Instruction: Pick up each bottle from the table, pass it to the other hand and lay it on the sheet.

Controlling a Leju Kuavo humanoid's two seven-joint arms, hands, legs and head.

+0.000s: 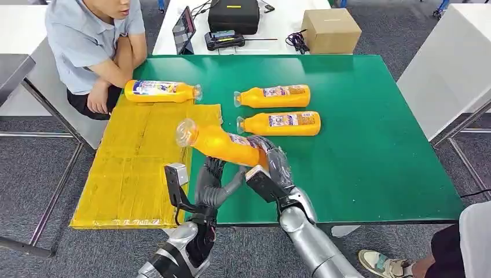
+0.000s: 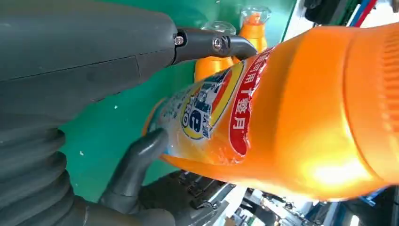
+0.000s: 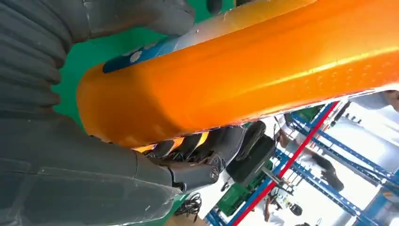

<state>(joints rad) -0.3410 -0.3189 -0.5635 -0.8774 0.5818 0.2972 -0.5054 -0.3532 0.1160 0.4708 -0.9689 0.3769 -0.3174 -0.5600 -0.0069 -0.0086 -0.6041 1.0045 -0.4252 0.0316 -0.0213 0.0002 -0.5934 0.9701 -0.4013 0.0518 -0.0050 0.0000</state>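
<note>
Held bottle (image 1: pixel 223 145): tilting above the table (image 1: pixel 370 162), its base sitting in the right hand (image 1: pixel 272 159), cap end reaching left over the sheet's (image 1: pixel 133 168) right edge.
Left hand (image 1: pixel 213 185): sitting just beneath the held bottle, left of the right hand.
Sheet: lying on the table's left part.
Far-left bottle (image 1: pixel 162 91): lying at the sheet's far edge.
Upper middle bottle (image 1: pixel 273 96): lying right of the sheet.
Lower middle bottle (image 1: pixel 280 123): lying just in front of the upper middle bottle.

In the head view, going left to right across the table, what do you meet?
Yellow sheet → bottle at the sheet's far edge → held bottle → two bottles on the green top, one behind the other → bare green table.
</note>
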